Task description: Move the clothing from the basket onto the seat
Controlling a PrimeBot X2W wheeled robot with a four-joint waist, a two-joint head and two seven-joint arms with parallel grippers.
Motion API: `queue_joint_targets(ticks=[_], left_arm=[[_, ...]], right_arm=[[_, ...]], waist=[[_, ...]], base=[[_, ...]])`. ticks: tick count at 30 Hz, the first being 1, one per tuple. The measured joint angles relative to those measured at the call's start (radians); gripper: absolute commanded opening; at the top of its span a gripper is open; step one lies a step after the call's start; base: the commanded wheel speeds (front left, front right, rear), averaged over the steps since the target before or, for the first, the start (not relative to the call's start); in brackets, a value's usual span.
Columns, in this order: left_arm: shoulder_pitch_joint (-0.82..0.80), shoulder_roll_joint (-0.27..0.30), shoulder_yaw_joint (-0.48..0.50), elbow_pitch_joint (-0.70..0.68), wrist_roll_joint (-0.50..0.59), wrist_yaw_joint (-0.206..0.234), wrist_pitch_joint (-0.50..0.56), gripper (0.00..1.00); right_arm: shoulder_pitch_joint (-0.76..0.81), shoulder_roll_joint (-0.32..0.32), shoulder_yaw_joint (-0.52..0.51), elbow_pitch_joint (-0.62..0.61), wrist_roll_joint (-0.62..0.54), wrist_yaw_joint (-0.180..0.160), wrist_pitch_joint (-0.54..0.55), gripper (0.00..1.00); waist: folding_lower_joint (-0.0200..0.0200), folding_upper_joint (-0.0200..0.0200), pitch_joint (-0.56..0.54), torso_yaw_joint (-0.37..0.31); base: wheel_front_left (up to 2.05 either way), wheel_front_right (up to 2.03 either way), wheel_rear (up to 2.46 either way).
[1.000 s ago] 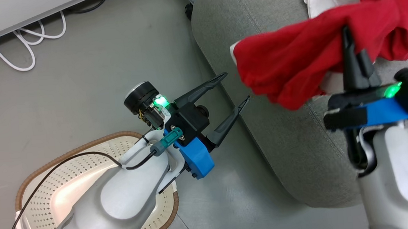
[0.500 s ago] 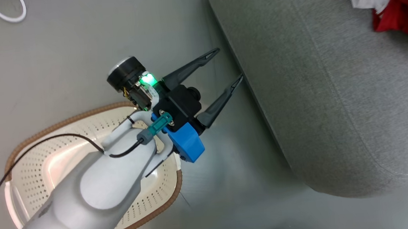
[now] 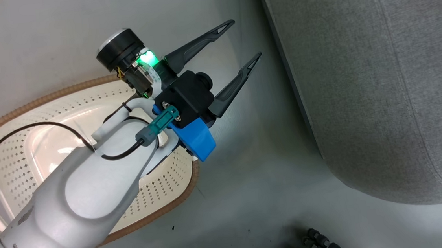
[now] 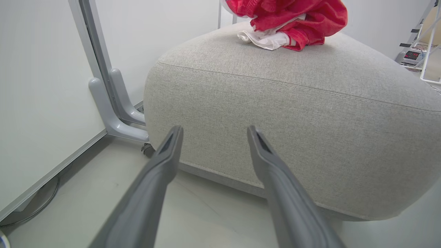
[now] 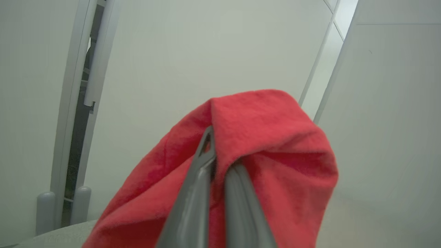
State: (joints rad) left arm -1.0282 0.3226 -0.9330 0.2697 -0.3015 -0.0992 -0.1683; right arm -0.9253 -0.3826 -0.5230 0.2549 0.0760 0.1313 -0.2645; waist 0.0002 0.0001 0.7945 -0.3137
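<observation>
Right tool pinches clothing; left tool gapes.

Red, white-trimmed clothing lies bunched atop the grey seat, while the white, brown-rimmed basket sits near it.

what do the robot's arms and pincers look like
The left pincer has two long, tapering dark grey fingers with small cut-outs near the tips, on a black block with a blue bracket and a green light. A black, silver-capped cylinder sits beside it. The forearm is a pale grey shell; a black cable loops to a teal plug. The right pincer has matching dark grey fingers.
</observation>
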Motion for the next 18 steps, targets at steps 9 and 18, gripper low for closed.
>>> queue_joint_targets(ticks=[9,18], left_arm=[[-0.016,0.001,-0.007,-0.013,0.003,0.001,0.004,1.00],[-0.015,0.019,-0.006,-0.007,-0.007,0.012,0.002,1.00]], right_arm=[[0.005,0.044,-0.035,0.165,-0.045,0.000,0.000,0.00],[0.029,0.077,-0.060,0.201,-0.058,0.000,0.000,0.89]], waist=[[0.0000,0.0000,0.055,0.013],[-0.0001,0.0000,0.038,0.002]], base=[[0.00,0.00,0.00],[0.00,0.00,0.00]])
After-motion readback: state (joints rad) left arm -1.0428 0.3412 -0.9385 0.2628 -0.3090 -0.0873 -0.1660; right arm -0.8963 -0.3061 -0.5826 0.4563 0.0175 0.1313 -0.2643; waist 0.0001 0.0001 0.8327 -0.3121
